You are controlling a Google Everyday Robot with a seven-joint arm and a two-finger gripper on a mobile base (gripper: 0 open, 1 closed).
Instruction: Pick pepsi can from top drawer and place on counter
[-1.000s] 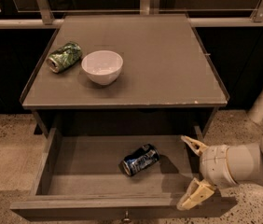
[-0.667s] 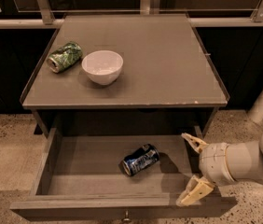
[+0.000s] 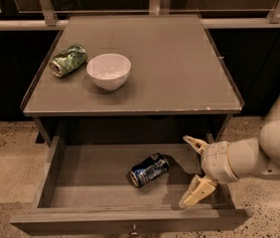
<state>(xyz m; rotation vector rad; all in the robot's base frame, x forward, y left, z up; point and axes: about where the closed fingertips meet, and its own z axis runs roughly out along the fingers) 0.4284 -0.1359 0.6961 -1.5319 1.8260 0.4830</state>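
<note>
On the left of the surface (image 3: 179, 68) a green patterned can (image 3: 68, 60) lies on its side, and just beside it, to the right, stands a white bowl (image 3: 108, 71) with nothing that I can see inside. Neither is my concern. Below, the top drawer (image 3: 105, 217) is pulled out, its small knob (image 3: 134, 229) showing at the front edge, and the only thing in it is the pepsi can (image 3: 150, 170). The can lies on its side near the middle of the flat bottom, turned at an angle with its silver end toward the front left. To the right of it my claw (image 3: 187, 171) hangs inside the drawer's right part with its two fingers spread wide apart, one toward the back and one toward the front. It is near the can but not touching it and holds nothing. I judge that I am in the reach, with the grasp not yet made. The next move calls for sliding leftward and low, so that the fingers pass on either side of the can's body, then closing gently, since a can on its side may roll or skid away. The right wall of the drawer is close to my wrist and needs care on the lift to the surface.
</note>
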